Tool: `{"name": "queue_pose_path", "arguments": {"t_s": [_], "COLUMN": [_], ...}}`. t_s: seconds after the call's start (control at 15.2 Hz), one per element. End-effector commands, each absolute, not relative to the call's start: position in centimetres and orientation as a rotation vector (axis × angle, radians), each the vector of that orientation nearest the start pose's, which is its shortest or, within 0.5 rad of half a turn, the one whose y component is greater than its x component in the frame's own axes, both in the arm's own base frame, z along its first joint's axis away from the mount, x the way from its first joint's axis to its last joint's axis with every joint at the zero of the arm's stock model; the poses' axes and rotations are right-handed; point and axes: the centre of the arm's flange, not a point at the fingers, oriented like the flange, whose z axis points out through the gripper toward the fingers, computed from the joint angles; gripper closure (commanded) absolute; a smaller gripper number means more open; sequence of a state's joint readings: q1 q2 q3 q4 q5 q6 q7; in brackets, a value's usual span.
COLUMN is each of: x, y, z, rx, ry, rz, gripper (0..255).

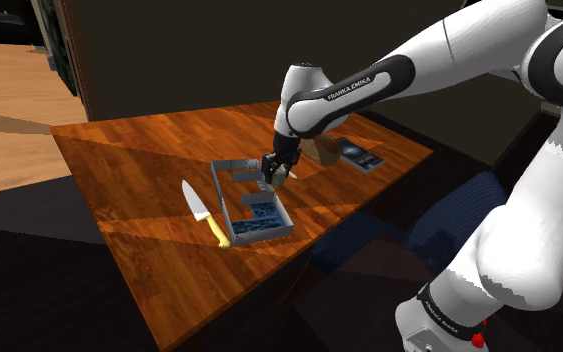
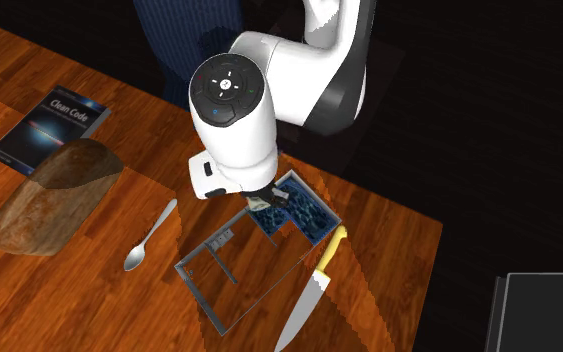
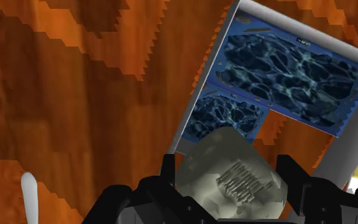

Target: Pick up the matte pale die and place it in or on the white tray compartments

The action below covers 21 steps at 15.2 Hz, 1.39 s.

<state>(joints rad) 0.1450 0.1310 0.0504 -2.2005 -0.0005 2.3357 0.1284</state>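
End effector (image 1: 274, 172) pinching the die (image 3: 231, 168), held above the table (image 1: 139, 160), over the wall of the tray (image 3: 355, 127) next to the small blue-floored compartment.

Around it:
- knife (image 1: 198, 208) just beside the tray on the shoulder view's left, yellow handle at the near end
- spoon (image 2: 149, 238) near the tray's other side
- brown lump (image 2: 54, 195) and book (image 2: 49, 120) further out, well apart from the tray

Die is roughly cubic with rounded corners, no clear long axis. Embossed face turned toward the wrist camera, fingers on two opposite sides.
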Motion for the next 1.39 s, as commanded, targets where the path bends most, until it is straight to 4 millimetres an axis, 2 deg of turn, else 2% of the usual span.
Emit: {"name": "queue_pose_path", "arguments": {"t_s": [0.0,0.26,1.12,1.32], "x": [56.0,61.0,61.0,61.0], "y": [12.0,14.9,14.9,14.9], "z": [32.3,32.3,25.4,25.4], "rx": [-3.133,-3.133,-3.133,-3.133], "ry": [-0.104,-0.104,-0.104,-0.104], "rz": [-0.005,-0.005,-0.005,-0.005], "gripper": [255,255,255,255]}}
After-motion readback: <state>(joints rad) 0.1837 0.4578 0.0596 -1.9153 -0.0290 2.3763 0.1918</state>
